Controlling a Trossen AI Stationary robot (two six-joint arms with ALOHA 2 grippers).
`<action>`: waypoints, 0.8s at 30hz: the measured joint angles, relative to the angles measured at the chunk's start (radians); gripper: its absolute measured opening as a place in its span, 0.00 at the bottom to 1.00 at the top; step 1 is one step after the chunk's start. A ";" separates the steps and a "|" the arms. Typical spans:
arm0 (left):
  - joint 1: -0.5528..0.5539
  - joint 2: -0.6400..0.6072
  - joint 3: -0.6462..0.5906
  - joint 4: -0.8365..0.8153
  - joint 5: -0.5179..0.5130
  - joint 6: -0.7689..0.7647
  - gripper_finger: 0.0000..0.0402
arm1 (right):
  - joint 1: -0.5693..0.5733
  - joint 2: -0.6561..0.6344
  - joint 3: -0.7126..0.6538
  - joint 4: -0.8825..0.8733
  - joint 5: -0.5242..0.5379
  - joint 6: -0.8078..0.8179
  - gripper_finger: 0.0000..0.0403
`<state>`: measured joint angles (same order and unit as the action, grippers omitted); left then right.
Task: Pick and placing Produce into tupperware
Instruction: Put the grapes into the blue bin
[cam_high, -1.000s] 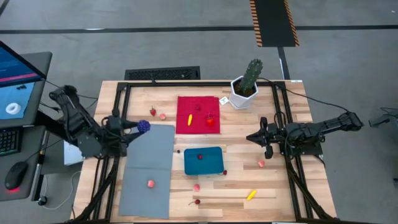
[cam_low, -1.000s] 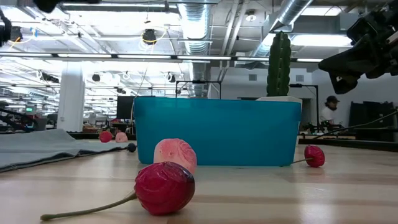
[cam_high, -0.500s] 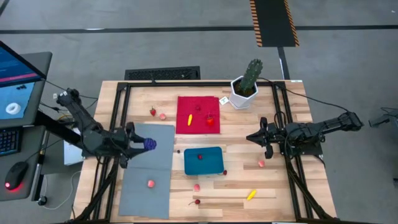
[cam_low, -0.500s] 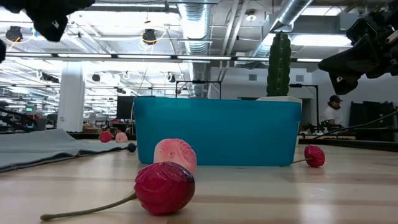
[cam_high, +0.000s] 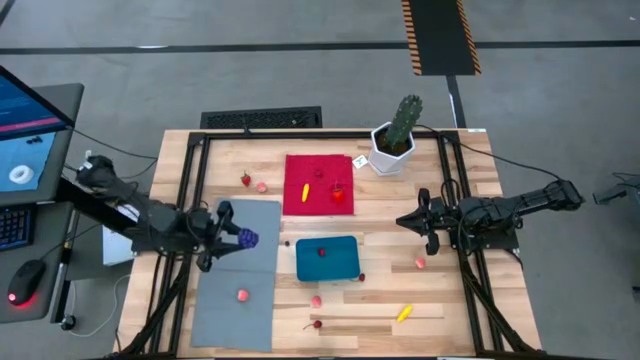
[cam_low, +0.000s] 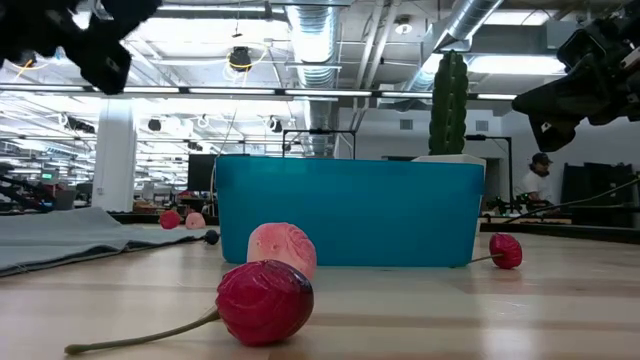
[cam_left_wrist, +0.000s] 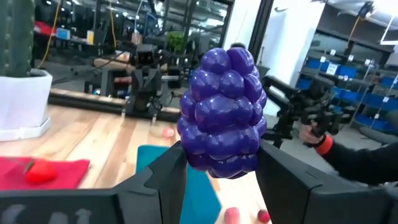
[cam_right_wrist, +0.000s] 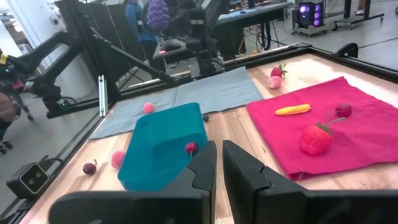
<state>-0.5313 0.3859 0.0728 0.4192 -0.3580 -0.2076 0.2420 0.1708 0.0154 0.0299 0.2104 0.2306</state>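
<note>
wooden desk (cam_high: 470, 300) at centre, grey mat (cam_high: 235, 270) at 9 o'clock and red cloth (cam_high: 318, 185) at 12, teal tupperware (cam_high: 327, 258) between them holding one red piece so far. left tool (cam_high: 238, 238) above the mat, pinching the purple grape cluster (cam_left_wrist: 222, 113), raised probably to clear the tupperware wall at its 3 o'clock. right tool (cam_high: 403, 221) parked at 3 o'clock, fingers nearly together, holding nothing, likely waiting clear of the carry.

Bright, even overhead light with soft shadows; ceiling lamps (cam_low: 238, 60) glare in the low view, background softly blurred.
</note>
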 joint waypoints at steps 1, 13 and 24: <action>0.022 0.000 -0.005 0.001 0.022 -0.011 0.40 | 0.000 0.000 0.000 0.000 0.000 0.000 0.13; 0.221 0.161 -0.012 0.078 0.232 -0.045 0.40 | 0.000 0.000 0.000 -0.005 0.000 0.005 0.13; 0.336 0.488 -0.011 0.368 0.362 -0.066 0.40 | 0.000 0.000 0.000 -0.006 0.000 0.005 0.13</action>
<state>-0.1957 0.8738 0.0616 0.7869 0.0040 -0.2735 0.2420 0.1707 0.0154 0.0238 0.2104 0.2359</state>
